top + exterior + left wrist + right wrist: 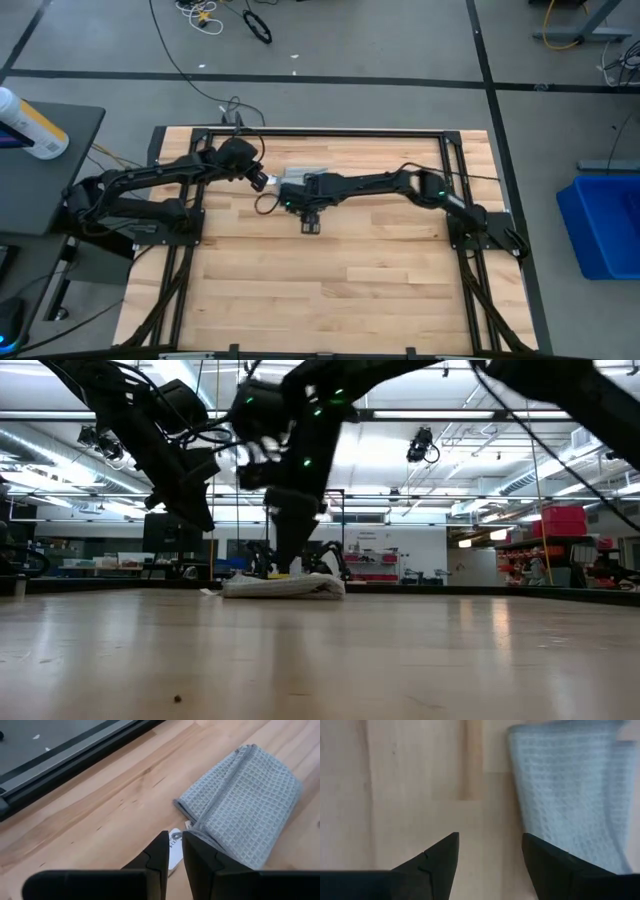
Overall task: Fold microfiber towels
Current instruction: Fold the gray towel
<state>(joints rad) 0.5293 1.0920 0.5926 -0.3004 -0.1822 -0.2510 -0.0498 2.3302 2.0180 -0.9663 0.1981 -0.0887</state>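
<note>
The grey-blue microfiber towel (298, 175) lies folded into a small bundle on the wooden table, left of centre toward the far edge. It also shows in the low view (283, 586), the left wrist view (245, 800) and the right wrist view (570, 795). Its white tag (175, 847) sticks out at one corner. My left gripper (172, 845) is slightly open and hangs above the table just left of the towel, over the tag. My right gripper (490, 840) is open and points down beside the towel's edge, touching nothing that I can see.
A black frame rail (300, 133) runs along the table's far edge, close behind the towel. The near half of the table (320, 290) is bare wood. A blue bin (605, 225) stands off the table to the right, and a spray bottle (30, 125) lies on a side stand to the left.
</note>
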